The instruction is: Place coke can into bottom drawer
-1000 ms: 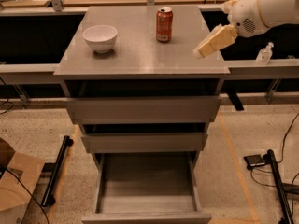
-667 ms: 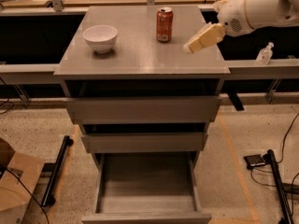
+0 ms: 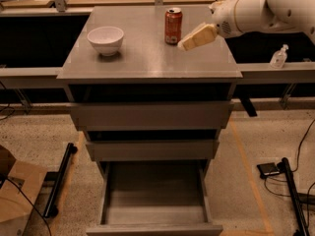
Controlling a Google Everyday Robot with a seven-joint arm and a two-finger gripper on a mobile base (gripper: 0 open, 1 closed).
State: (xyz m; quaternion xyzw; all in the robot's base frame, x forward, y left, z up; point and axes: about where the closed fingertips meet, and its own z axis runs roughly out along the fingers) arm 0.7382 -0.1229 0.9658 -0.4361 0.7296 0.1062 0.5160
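The jaws are wide open, though in my feed the gripper (image 3: 186, 43) shows as one pale wedge, seen side-on. It holds nothing. It hangs well above the right part of the cabinet top (image 3: 147, 60), its tip just beside the coke can (image 3: 173, 26) on the can's right, angled down and left toward the lower half of the can. I can't say whether they touch. I read that slant as a side approach, set to close around the body of the can rather than come down on its silver lid.

The can stands upright near the middle of the top, with bare surface around it, so I judge a sideways grasp has room. The white arm (image 3: 266, 11) reaches in from the upper right.

A white bowl (image 3: 105, 39) sits well apart on the left, out of my path. Below, the two upper drawers (image 3: 150, 116) look nearly closed, while the bottom drawer (image 3: 155, 203) is pulled out toward me, its grey box bare and ready to take the can. Once lifted, I expect to carry the can forward past the front edge and down.

Around the cabinet there is speckled floor (image 3: 256, 132), a cardboard box (image 3: 15, 200) at lower left, cables (image 3: 295, 191) at lower right, and a small clear bottle (image 3: 278, 57) on the ledge to the right.
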